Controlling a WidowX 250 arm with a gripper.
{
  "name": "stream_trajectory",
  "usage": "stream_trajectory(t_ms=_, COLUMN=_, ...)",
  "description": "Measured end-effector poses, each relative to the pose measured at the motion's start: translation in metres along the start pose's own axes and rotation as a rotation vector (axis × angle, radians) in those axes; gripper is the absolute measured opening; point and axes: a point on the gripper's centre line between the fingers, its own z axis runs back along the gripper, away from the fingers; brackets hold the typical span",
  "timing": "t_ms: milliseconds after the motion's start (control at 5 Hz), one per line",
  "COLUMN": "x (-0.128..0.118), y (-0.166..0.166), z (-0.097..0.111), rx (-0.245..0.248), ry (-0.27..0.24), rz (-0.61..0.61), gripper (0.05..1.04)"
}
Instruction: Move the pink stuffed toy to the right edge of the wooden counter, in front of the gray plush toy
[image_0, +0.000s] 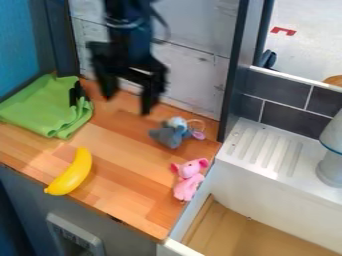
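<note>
Grey plush toy (167, 136) near mid-frame rests on the counter (127, 155), unheld because the upper-left gripper's (129, 98) fingers stand apart.

On the wooden counter (130, 155) I see 1 green cloth (37, 110), loosely folded, at the left, with 1 small black object (77, 94) by its edge. Nearer to me lies 1 yellow banana (72, 173). At the right there is 1 pink plush toy (189, 179), near the white sink (267, 192). Dark tiles (287, 117) stand behind this sink.
</note>
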Motion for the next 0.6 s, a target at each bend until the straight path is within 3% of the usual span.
stream_trajectory(t_ms=400, x=-0.008, y=0.096, z=-0.003, rx=0.023, ry=-0.029, rz=0.089, gripper=1.008)
stream_trajectory(t_ms=600, x=-0.024, y=0.143, z=-0.010, rx=0.036, ry=-0.037, rz=0.155, gripper=1.008)
